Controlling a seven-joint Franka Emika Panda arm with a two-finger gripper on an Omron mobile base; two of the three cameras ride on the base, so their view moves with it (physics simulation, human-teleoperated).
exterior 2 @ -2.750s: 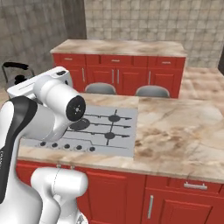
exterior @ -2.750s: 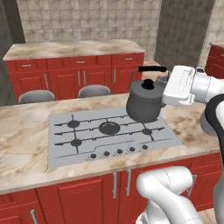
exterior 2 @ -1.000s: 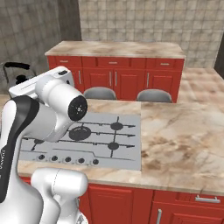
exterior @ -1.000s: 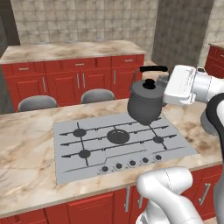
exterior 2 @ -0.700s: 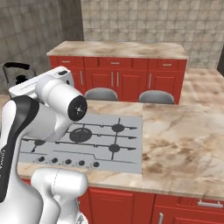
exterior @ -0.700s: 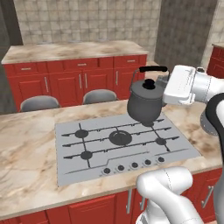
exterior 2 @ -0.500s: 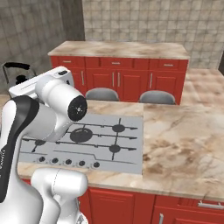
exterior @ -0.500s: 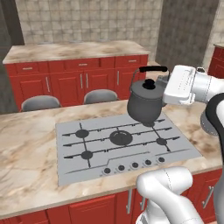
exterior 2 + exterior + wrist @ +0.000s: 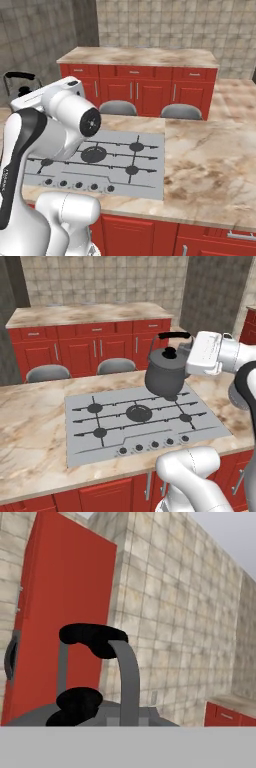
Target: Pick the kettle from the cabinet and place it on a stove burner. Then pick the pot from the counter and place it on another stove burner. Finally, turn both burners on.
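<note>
Cooktop (image 9: 145, 418) slid rightward in view; kettle (image 9: 164, 373) apparently hangs above its rear-right burner (image 9: 171, 398).

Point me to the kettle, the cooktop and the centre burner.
kettle (image 9: 164, 376), left base view, on its dark grey body.
cooktop (image 9: 80, 450), left base view, on the bare steel at its front left corner.
centre burner (image 9: 139, 413), left base view, on the round burner head.

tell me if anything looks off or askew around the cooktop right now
Nothing stands out. The kettle hangs upright in the end effector, held by its handle above the cooktop, not yet set on a burner. No spill or damage shows.
</note>
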